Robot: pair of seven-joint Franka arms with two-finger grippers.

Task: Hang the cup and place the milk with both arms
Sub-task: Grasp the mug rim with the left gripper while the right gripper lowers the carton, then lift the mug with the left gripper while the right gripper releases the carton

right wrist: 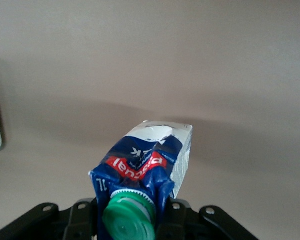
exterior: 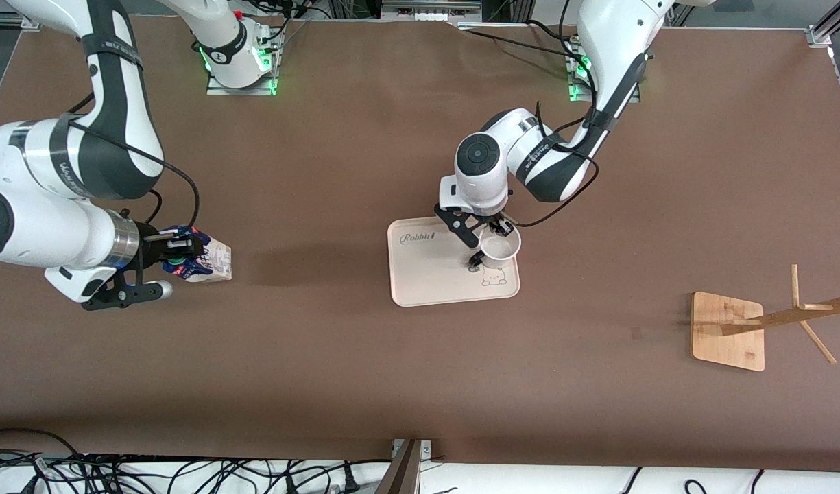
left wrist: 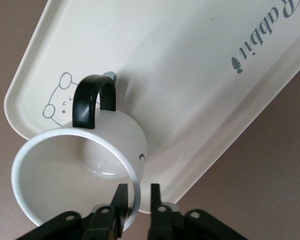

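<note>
Nearest the front camera, a wooden rack (exterior: 735, 329) stands by the counter (exterior: 324, 357) edge at the left arm's end, open brown surface all around. Farther back, the left hand (left wrist: 136, 200) closes on the cup (exterior: 498, 247) rim over the tray (exterior: 426, 281) corner. The right hand (exterior: 180, 257) pinches the milk (exterior: 210, 261) at its capped top, above bare counter.
</note>
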